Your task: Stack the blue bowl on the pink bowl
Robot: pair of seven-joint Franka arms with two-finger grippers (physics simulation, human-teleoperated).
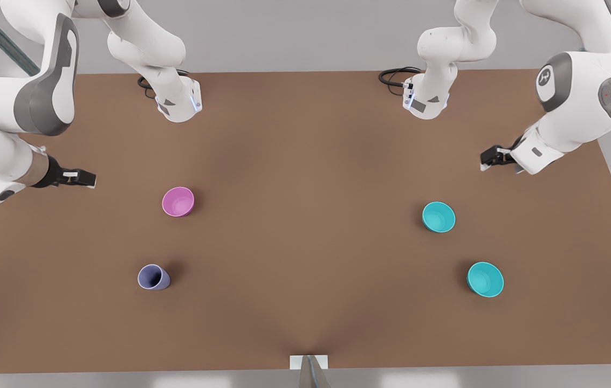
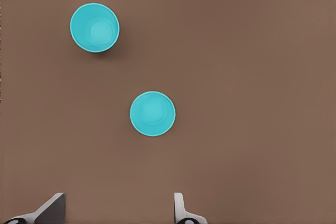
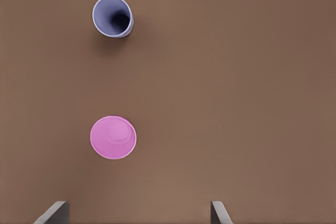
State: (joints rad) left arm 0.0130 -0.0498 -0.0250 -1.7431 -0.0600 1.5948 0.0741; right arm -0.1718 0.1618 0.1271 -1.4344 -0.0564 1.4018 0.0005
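Both idle: left gripper (image 1: 491,160) spread wide above blue bowl (image 1: 438,216) (twin teal bowl (image 1: 485,279) nearby); right gripper (image 1: 81,178) wide above pink bowl (image 1: 178,201), well apart.

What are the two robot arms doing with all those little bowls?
Nothing is being held yet. The left tool hovers open at the front view's right, above two teal bowls: the blue bowl and its look-alike. The right tool hovers open at the front view's left, near the pink bowl and a lavender cup. All four stand apart on the brown table, so no stacking has started.
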